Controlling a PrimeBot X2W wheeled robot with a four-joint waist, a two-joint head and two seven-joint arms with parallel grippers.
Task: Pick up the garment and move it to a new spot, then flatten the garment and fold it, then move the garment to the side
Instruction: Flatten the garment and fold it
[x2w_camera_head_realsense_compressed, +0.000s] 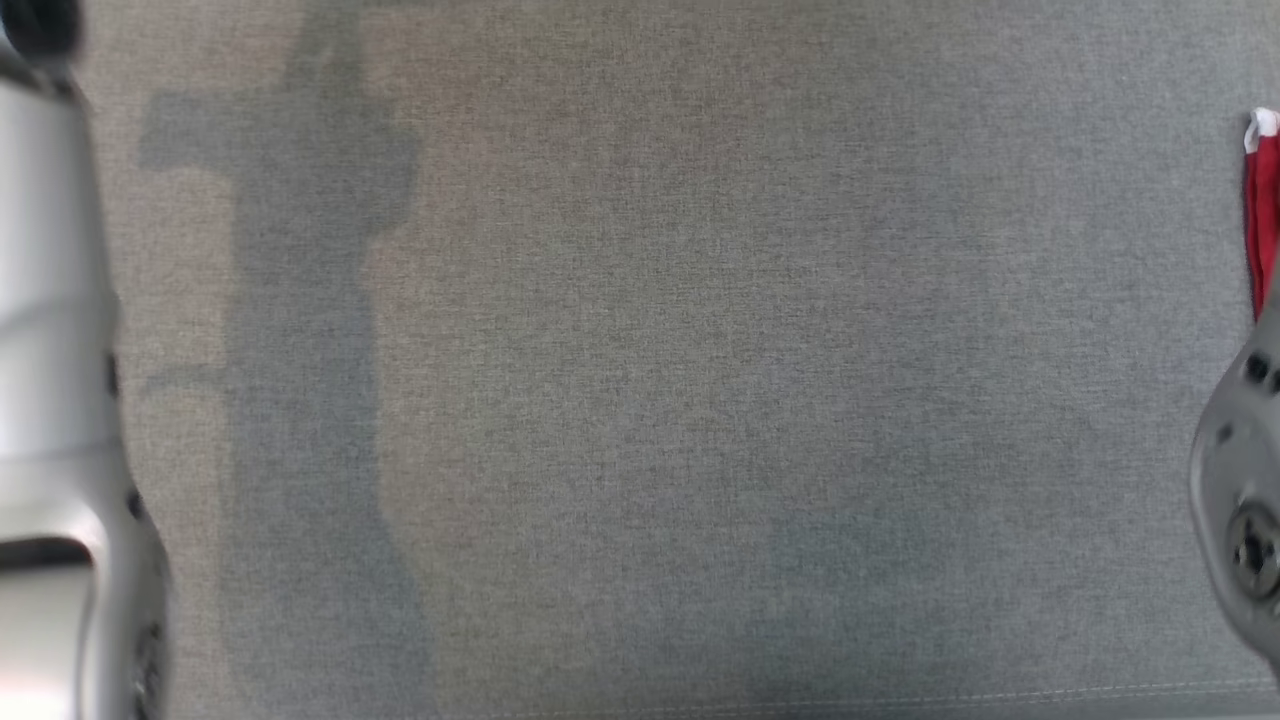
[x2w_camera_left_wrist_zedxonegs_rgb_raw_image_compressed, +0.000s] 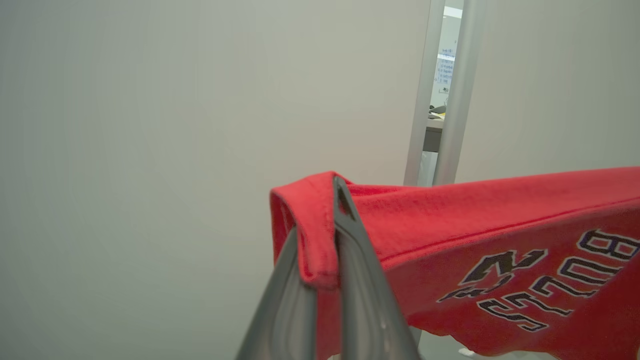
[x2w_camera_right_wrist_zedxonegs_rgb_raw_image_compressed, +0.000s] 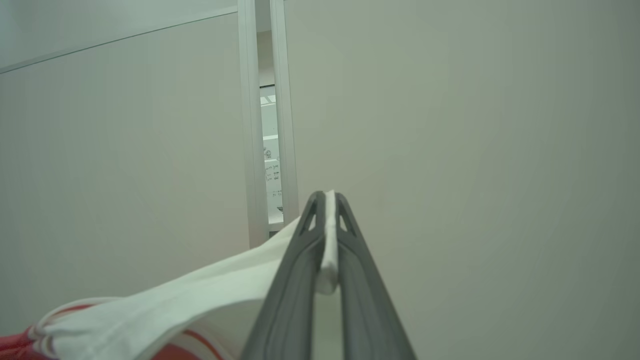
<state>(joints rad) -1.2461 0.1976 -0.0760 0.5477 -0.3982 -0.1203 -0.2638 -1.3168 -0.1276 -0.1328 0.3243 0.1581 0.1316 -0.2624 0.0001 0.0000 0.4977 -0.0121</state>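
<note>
The garment (x2w_camera_left_wrist_zedxonegs_rgb_raw_image_compressed: 500, 235) is a red shirt with dark lettering and white trim. My left gripper (x2w_camera_left_wrist_zedxonegs_rgb_raw_image_compressed: 320, 220) is shut on a folded red hem of it, and the cloth stretches away to the right, held up in the air. My right gripper (x2w_camera_right_wrist_zedxonegs_rgb_raw_image_compressed: 327, 200) is shut on a white edge of the garment (x2w_camera_right_wrist_zedxonegs_rgb_raw_image_compressed: 200, 295), which trails down to the lower left where red fabric shows. In the head view a thin strip of another red and white cloth shows at the far right edge, above my right arm (x2w_camera_head_realsense_compressed: 1240, 500). My left arm (x2w_camera_head_realsense_compressed: 60, 400) rises along the left edge.
A grey fabric-covered table (x2w_camera_head_realsense_compressed: 640, 400) spreads across the head view, with its front seam along the bottom. Both wrist views face pale wall panels with a narrow gap between metal posts (x2w_camera_left_wrist_zedxonegs_rgb_raw_image_compressed: 445, 95), and a room beyond.
</note>
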